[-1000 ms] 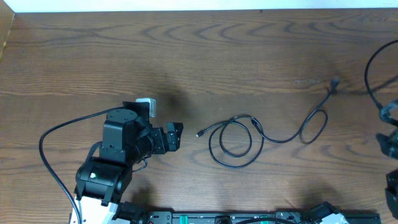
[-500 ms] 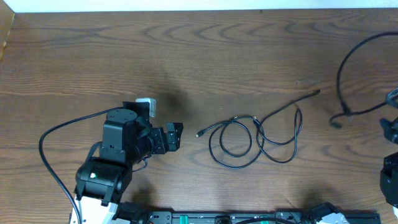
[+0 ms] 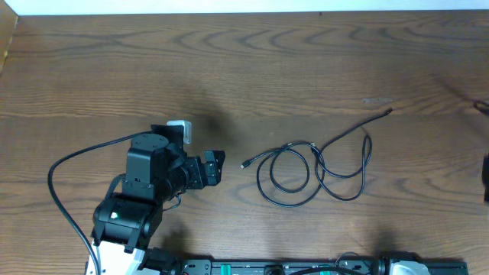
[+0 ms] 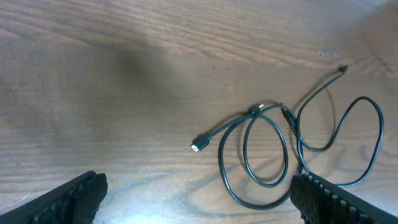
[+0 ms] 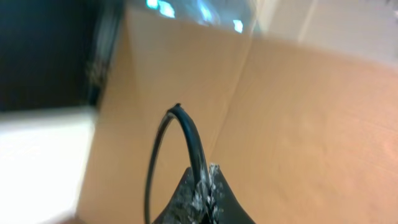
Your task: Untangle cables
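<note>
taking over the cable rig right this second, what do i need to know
Left claw: open, empty, on the left part of the table.
Right claw: shut on a black cord, lifted off past the table's right edge; that arm barely shows from overhead.
Looped cord: mid-table, two loops crossing, plug end pointing left, other end up-right.
Done: the two cords are apart.
Left: put the black cord down, then open out the loops.
</note>
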Robot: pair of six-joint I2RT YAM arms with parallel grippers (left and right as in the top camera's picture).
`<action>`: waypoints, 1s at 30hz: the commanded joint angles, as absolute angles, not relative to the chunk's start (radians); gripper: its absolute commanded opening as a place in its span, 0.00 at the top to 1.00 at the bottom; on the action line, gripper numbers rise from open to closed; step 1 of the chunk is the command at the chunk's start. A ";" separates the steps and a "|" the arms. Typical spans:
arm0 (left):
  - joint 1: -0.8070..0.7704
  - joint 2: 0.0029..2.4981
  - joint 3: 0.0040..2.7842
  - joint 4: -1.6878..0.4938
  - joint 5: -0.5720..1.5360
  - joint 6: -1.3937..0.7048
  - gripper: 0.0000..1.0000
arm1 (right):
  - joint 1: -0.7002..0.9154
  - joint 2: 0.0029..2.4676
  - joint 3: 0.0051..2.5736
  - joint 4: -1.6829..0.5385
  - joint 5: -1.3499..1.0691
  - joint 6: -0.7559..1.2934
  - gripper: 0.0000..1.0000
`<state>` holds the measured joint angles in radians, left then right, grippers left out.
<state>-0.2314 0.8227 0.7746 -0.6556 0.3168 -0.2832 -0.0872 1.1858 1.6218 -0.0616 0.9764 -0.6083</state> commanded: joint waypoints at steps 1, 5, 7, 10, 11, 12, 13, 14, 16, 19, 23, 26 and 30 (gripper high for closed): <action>-0.228 0.815 0.783 -0.659 0.329 -0.266 0.02 | -0.214 1.227 1.627 -0.169 0.996 -0.357 0.99; -0.228 0.816 0.783 -0.659 0.329 -0.266 0.02 | -0.353 1.276 1.627 -0.398 0.966 -0.027 0.99; -0.228 0.817 0.783 -0.659 0.329 -0.266 0.02 | -0.421 1.303 1.627 -0.520 0.888 0.116 0.99; -0.228 0.817 0.783 -0.659 0.329 -0.266 0.02 | -0.521 1.348 1.627 -0.654 0.746 0.289 0.99; -0.228 0.817 0.783 -0.659 0.329 -0.266 0.02 | -0.553 1.364 1.627 -0.691 0.702 0.343 0.99; -0.228 0.817 0.783 -0.659 0.329 -0.266 0.02 | -0.586 1.382 1.627 -0.724 0.654 0.393 0.99; -0.228 0.817 0.783 -0.659 0.329 -0.266 0.02 | -0.618 1.399 1.627 -0.753 0.602 0.437 0.99; -0.228 0.817 0.783 -0.659 0.329 -0.266 0.02 | -0.649 1.419 1.627 -0.778 0.545 0.471 0.99; -0.228 0.817 0.783 -0.659 0.329 -0.266 0.02 | -0.711 1.464 1.627 -0.820 0.422 0.520 0.99; -0.228 0.817 0.783 -0.659 0.329 -0.266 0.02 | -0.789 1.534 1.627 -0.866 0.271 0.560 0.99; -0.228 0.819 0.783 -0.659 0.329 -0.266 0.02 | -0.865 1.628 1.627 -0.909 0.121 0.569 0.94; -0.228 0.822 0.783 -0.659 0.329 -0.266 0.02 | -0.907 1.705 1.627 -0.958 0.064 0.579 0.31; -0.228 0.822 0.783 -0.659 0.329 -0.266 0.02 | -0.930 1.777 1.627 -1.008 0.036 0.583 0.01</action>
<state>-0.2314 0.8227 0.7746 -0.6556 0.3168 -0.2832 -0.9157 1.7462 1.6196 -0.9901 0.1177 0.5514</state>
